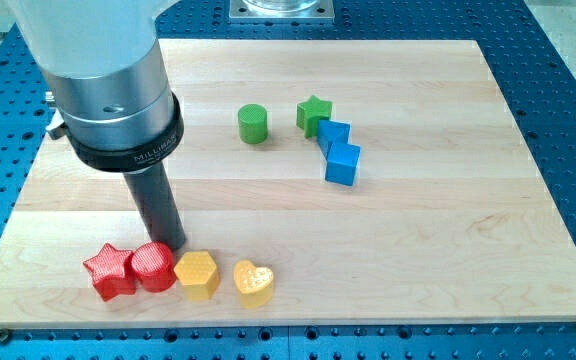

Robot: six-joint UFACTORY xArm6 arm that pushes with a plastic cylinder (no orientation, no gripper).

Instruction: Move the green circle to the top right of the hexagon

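The green circle (253,124) stands in the upper middle of the wooden board (448,240). The yellow hexagon (197,274) lies near the view's bottom, left of centre, far below and left of the green circle. My tip (171,246) is the lower end of the dark rod, just above the red circle (153,266) and up-left of the hexagon. It looks close to or touching the red circle's top edge.
A red star (109,271) sits left of the red circle. A yellow heart (254,283) lies right of the hexagon. A green star (314,114) and two blue blocks (334,135) (343,164) sit right of the green circle.
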